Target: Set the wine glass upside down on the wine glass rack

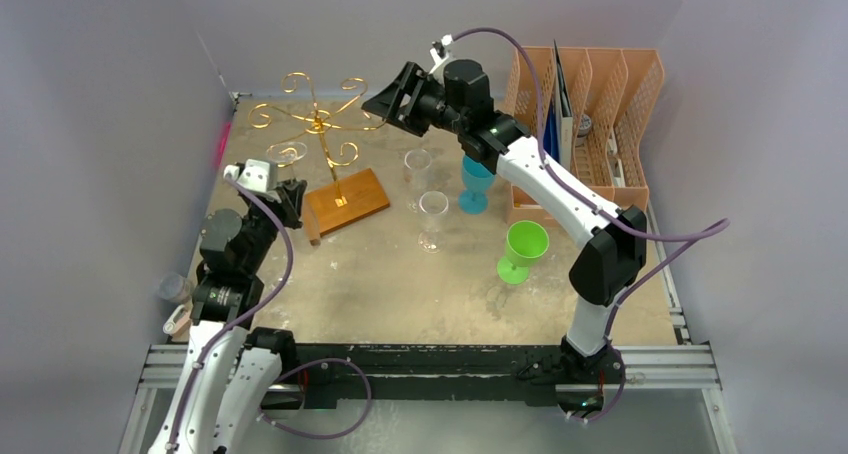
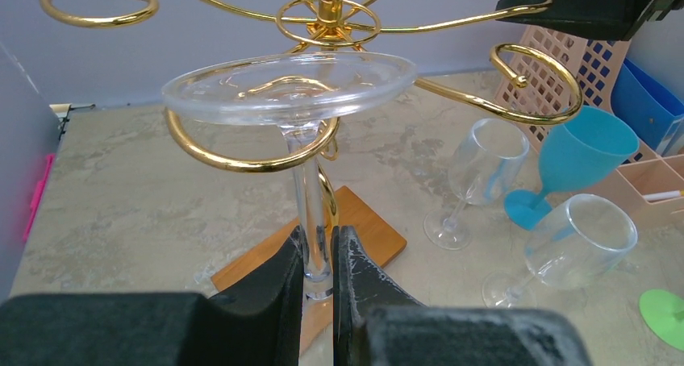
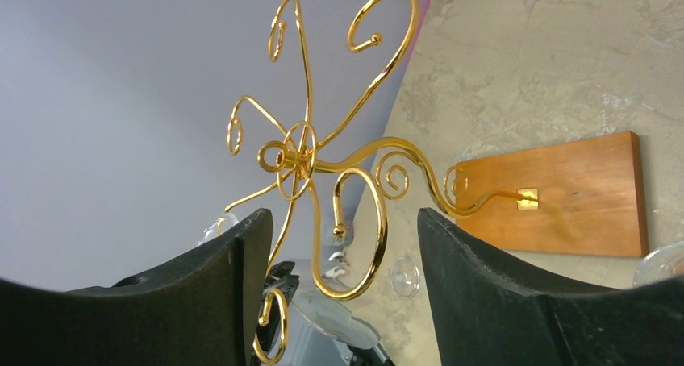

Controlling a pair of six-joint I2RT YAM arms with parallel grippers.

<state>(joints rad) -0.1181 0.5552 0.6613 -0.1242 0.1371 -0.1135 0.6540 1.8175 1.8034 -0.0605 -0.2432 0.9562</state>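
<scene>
pinching wine glass (image 2: 306, 180) stem with left pincer (image 2: 319, 251), right pincer (image 3: 343, 221) spread wide, near wine glass rack (image 3: 299, 151)

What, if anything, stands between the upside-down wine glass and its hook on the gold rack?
Nothing visible. The wine glass stem already passes through one curl of the rack, foot above the wire, left gripper shut on it. The right gripper stands open off to the side.

Wine glass rack (image 1: 318, 124): gold wire; base (image 1: 346, 201) brown wood. Wine glass (image 2: 310, 221): clear. Blue goblet (image 1: 476, 179). Green goblet (image 1: 524, 246). File organiser (image 1: 620, 104): pale orange, lattice-patterned. Table (image 1: 400, 284): mottled beige. Strip (image 1: 222, 144) by left wall: pink, possibly tape.
</scene>
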